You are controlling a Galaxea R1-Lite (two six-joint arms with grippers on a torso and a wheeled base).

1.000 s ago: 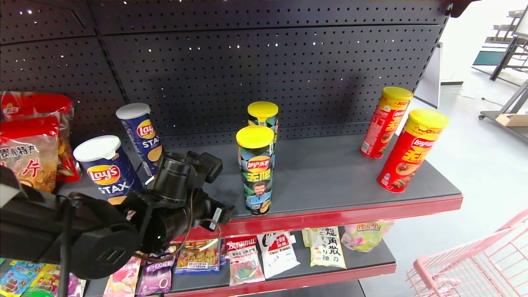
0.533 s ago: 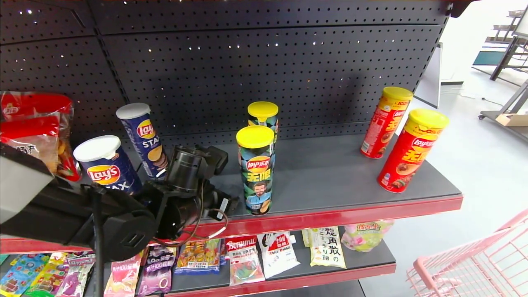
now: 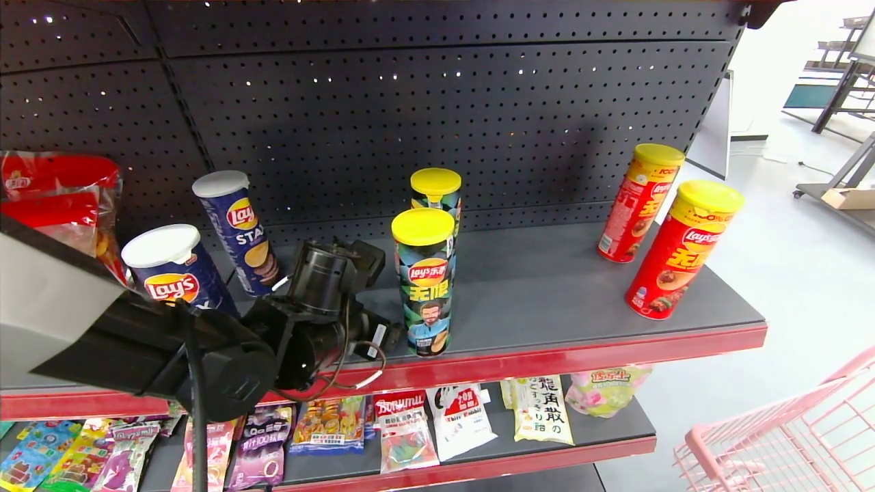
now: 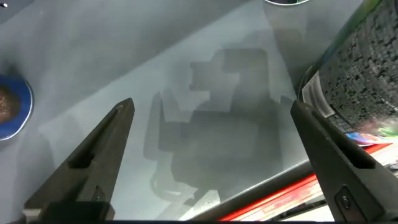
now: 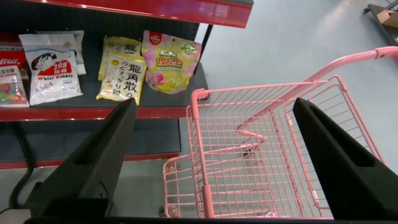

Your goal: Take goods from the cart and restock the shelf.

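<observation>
Three pairs of chip cans stand on the grey shelf (image 3: 547,294): blue ones (image 3: 174,273) at the left, green ones with yellow lids (image 3: 424,280) in the middle, red ones (image 3: 680,249) at the right. My left arm (image 3: 314,307) lies over the shelf's front edge between the front blue can and the front green can. In the left wrist view my left gripper (image 4: 211,106) is open over bare shelf, with the green can (image 4: 360,68) beside one finger and a blue can's base (image 4: 9,106) farther off. My right gripper (image 5: 214,102) hangs open above the pink cart (image 5: 261,155), holding nothing.
Red snack bags (image 3: 61,198) fill the shelf's far left. Small snack packets (image 3: 465,417) line the lower shelf. A wide gap of shelf lies between the green and red cans. The cart (image 3: 786,437) stands on the floor at the lower right.
My left arm has moved right and further onto the shelf, closer to the front green can, now covering more of the front blue can. The cans have not moved.
</observation>
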